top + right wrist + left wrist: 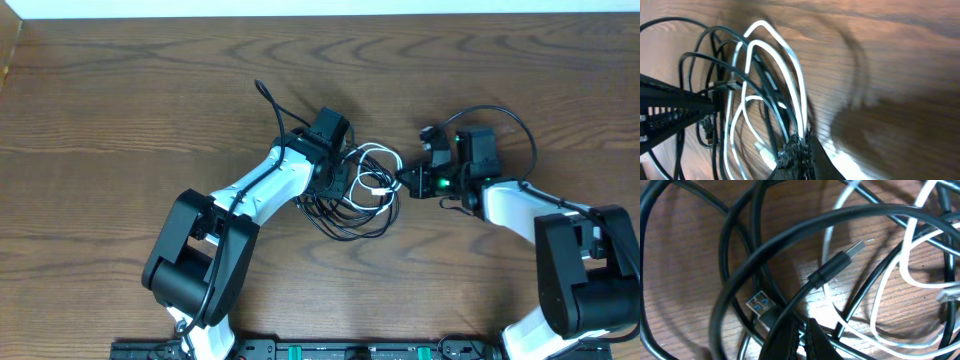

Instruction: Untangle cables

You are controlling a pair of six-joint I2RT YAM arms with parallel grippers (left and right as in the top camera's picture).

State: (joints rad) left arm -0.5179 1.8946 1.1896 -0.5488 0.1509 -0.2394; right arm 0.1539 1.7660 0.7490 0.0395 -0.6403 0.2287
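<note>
The cables lie in one tangle at mid-table: black loops [352, 226] and white loops [377, 157] wound through each other. My left gripper [338, 183] sits in the tangle's left part. In the left wrist view it [804, 327] is shut on a black cable [805, 230], beside a blue-tongued USB plug [759, 303]. My right gripper [402, 182] is at the tangle's right edge. The right wrist view shows it [804, 142] shut on the white cable [790, 60], which fans out from the fingers.
The left arm's own black cable runs along that arm. The right arm's own thicker cable [510, 120] arches over its wrist. The left arm's dark body [670, 107] crosses the right wrist view. Bare wood table [120, 110] all round.
</note>
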